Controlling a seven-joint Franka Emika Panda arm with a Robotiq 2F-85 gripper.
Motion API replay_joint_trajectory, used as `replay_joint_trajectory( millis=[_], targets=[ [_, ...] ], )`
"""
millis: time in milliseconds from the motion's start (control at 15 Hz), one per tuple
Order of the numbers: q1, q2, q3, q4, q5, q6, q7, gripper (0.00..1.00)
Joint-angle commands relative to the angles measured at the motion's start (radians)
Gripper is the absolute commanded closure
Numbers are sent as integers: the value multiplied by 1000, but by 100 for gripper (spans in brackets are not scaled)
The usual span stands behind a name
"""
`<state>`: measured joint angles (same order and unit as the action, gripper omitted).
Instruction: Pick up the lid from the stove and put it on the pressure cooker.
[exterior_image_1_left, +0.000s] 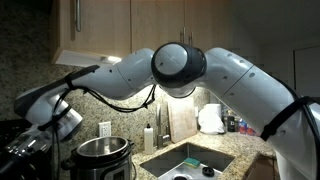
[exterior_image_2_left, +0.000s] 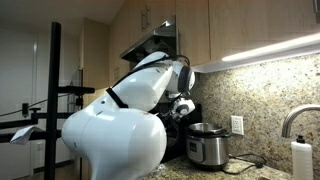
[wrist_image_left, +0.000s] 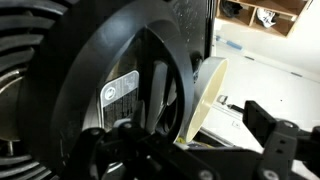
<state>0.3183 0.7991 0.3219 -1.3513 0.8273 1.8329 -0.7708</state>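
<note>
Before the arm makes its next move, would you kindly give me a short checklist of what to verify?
1. Pressure cooker has no lid on it yet: ok.
2. Lid fills the wrist view, right at the end effector: ok.
3. End effector jaws open or shut on the lid: open.
4. Lid firmly held: no.
5. Pressure cooker upright beside the sink: ok.

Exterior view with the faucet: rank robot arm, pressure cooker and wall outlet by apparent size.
1. robot arm: largest by far, though it is also nearest the camera, which inflates it.
2. pressure cooker: clearly smaller.
3. wall outlet: smallest, just beside the cooker on the backsplash.
</note>
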Motion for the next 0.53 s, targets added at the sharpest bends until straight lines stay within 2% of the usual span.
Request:
replay_joint_trajectory(
  millis=[0, 467],
  targets=[
    [14, 64, 11, 83, -57, -32, 44, 0],
    [44, 149, 37, 221, -119, -123, 71, 0]
  ],
)
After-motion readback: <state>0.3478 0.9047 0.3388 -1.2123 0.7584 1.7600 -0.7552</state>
